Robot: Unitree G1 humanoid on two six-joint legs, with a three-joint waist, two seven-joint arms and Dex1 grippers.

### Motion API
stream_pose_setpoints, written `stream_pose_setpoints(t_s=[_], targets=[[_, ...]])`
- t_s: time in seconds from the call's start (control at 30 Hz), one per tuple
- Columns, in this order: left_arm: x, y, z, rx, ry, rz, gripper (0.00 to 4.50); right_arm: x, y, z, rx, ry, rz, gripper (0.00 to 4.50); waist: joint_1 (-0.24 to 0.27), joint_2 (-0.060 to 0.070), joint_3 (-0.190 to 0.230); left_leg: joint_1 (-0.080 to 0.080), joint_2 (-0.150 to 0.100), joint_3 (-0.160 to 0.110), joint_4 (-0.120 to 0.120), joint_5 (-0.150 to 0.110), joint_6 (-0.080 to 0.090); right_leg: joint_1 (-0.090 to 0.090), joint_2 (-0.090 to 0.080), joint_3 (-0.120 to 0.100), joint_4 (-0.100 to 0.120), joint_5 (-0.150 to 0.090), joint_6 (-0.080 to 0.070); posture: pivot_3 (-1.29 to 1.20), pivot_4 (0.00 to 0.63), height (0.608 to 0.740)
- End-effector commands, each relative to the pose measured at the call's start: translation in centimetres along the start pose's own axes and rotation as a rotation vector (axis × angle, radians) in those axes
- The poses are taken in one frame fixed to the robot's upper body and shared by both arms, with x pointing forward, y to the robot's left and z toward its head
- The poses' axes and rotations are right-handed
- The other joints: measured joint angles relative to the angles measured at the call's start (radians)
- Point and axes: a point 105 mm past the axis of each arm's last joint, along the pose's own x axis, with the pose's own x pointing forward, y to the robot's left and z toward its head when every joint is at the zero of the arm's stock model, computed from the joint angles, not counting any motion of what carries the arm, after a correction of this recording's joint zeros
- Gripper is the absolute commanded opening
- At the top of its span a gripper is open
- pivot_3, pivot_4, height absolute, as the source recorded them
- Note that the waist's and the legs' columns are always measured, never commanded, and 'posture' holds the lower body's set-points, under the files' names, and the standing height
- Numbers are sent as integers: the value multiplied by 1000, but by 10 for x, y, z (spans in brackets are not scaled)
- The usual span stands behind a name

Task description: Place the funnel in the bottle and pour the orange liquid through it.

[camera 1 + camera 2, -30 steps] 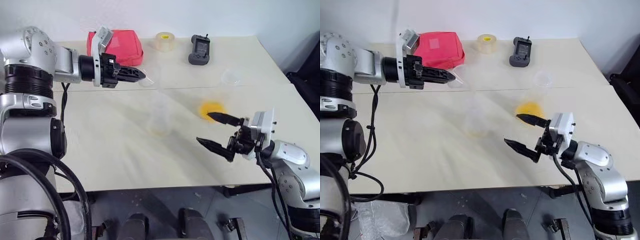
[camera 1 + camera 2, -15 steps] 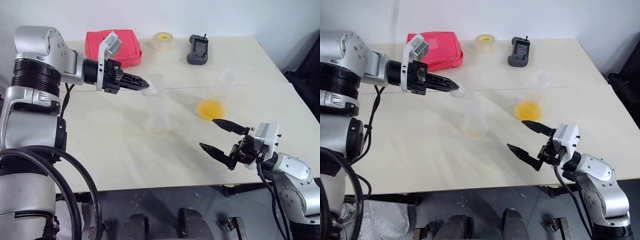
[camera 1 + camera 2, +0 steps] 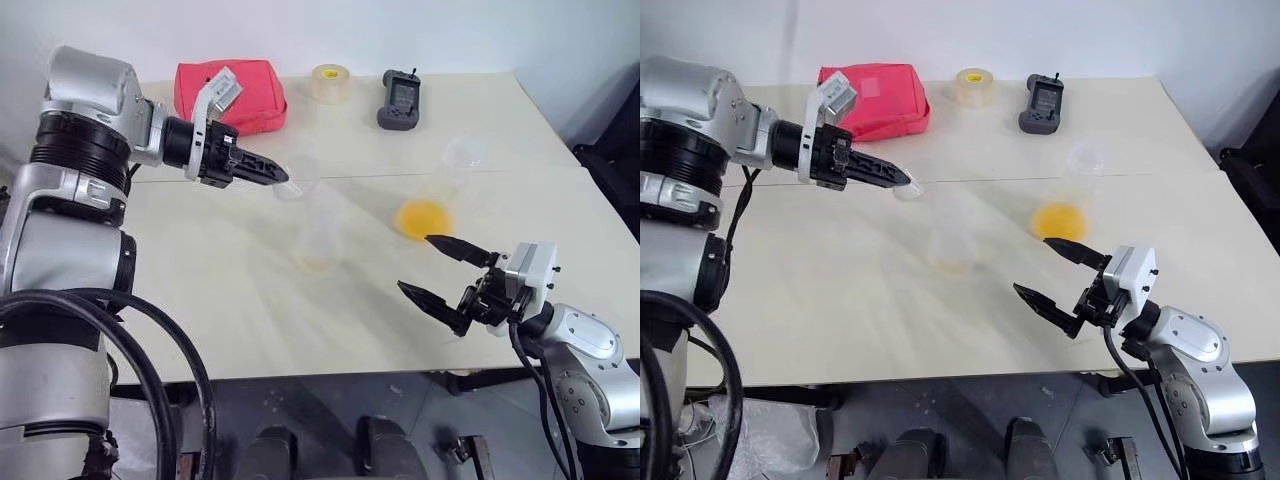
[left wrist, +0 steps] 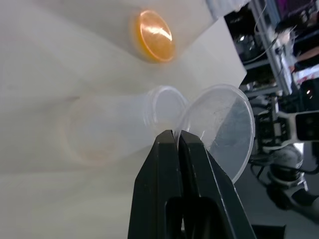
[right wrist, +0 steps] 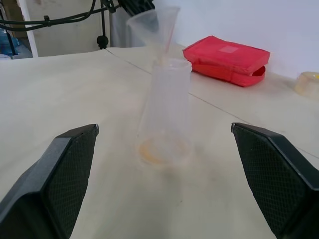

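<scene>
Left wrist view gives you the left gripper (image 4: 175,137) pinched on the small clear plastic funnel's (image 4: 219,127) rim (spout hidden) beside the clear flask-shaped bottle (image 4: 119,127); right gripper (image 3: 440,270) gapes empty.

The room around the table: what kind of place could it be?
Probably a robotics lab or test room. A plain pale table stands against a bare white wall, with a handheld controller on it, and equipment racks beside it.
</scene>
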Motion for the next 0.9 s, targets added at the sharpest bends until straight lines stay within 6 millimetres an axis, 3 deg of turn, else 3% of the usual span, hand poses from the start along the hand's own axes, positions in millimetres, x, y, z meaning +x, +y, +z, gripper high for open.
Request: stream_pose_setpoints(t_s=[0.03,0.47,0.63,0.73,0.8,0.9], targets=[[-1,-13,10,46,-11,-30,452,2,2,9,-38,-27,9,4500,-1,0,0,0,0,0,0,0,0,0,0,0,0,0,0,0,150,740],[-10,-26,27,99,-91,-84,4403,-5,-1,13,-59,-5,-24,4500,-2,0,0,0,0,0,0,0,0,0,0,0,0,0,0,0,150,740],[-31,-16,26,176,-168,-72,4477,-13,-9,16,-83,18,-91,4500,-4,0,0,0,0,0,-1,0,0,-1,0,0,1,0,0,0,150,740],[-47,8,21,254,-312,-66,4477,-21,-20,15,-121,58,-202,4500,-4,1,0,0,1,0,0,0,0,-1,-1,0,1,0,0,0,150,740],[-53,29,10,413,-431,-12,4477,-27,-31,17,-168,86,-314,4500,-5,2,-1,1,3,0,0,0,0,-2,-1,1,3,0,0,0,150,740],[-59,40,-5,541,-583,31,4477,-36,-41,19,-196,120,-439,4500,0,1,-1,-1,5,0,2,0,0,-4,-3,2,6,0,0,0,150,740]])
